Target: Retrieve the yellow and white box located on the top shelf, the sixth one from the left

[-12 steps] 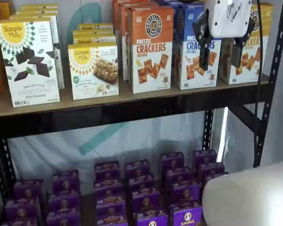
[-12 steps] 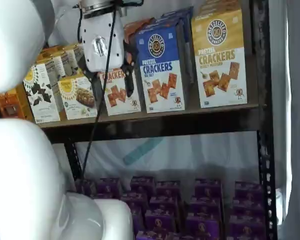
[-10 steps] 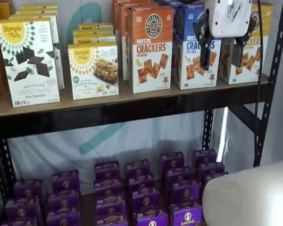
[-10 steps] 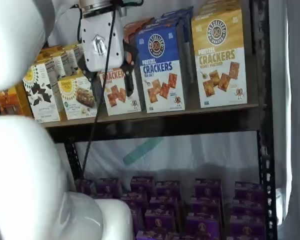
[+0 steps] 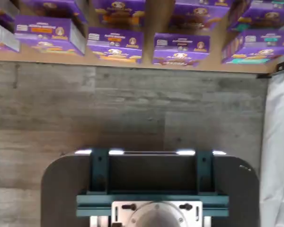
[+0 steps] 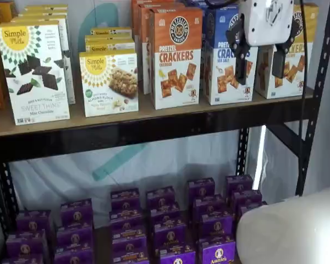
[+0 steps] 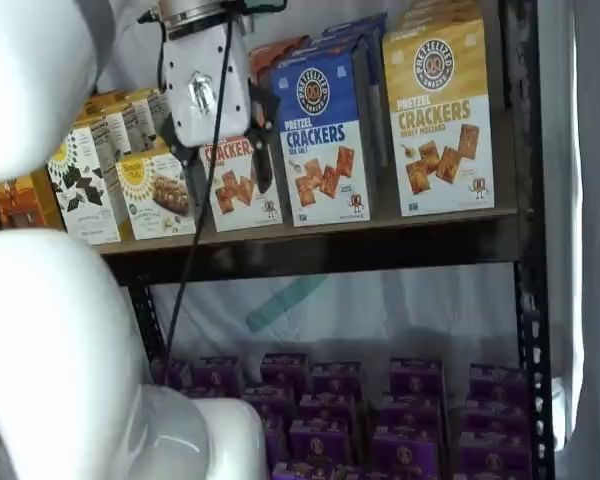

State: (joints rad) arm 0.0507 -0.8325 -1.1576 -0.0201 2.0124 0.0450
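Two pincer (image 6: pixel 259 67) fingers apart (box (image 6: pixel 290 60) behind)

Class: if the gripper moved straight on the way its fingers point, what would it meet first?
Probably the grey floor: the open gripper points down, seemingly in front of the top shelf; depth is unclear.

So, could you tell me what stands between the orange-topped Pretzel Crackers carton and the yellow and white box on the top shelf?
The blue-topped Pretzel Crackers carton stands between the orange-topped carton and the yellow and white box, in both shelf views.
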